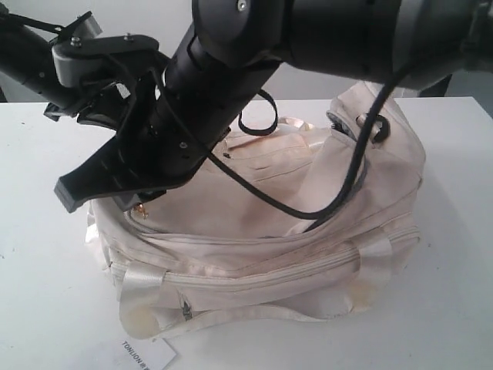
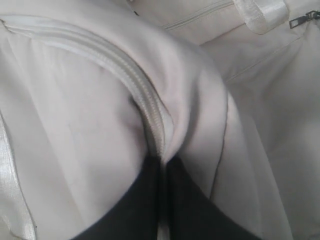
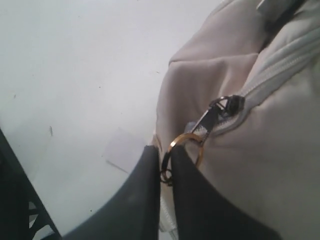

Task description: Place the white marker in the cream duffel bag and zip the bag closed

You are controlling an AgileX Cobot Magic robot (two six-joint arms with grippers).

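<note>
We count one cream duffel bag (image 1: 308, 231): left pincer (image 2: 162, 162) pinches its fabric, right pincer (image 3: 164, 155) clamps its gold ring pull (image 3: 192, 142).

Duffel bag (image 1: 308, 231) on table (image 1: 46, 293), paper tag (image 1: 146, 353) before its left corner — zipper pull (image 3: 214, 115) at left end, between right fingers (image 3: 140, 200).

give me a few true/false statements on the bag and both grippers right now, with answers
1. The right gripper pinches the gold ring of the zipper pull. True.
2. The left gripper hangs open and touches nothing. False: it is shut on the bag fabric, right at the zipper.
3. A marker lies on the table beside the bag. False: no marker is in view.
4. A paper tag lies on the table by the bag. True.
</note>
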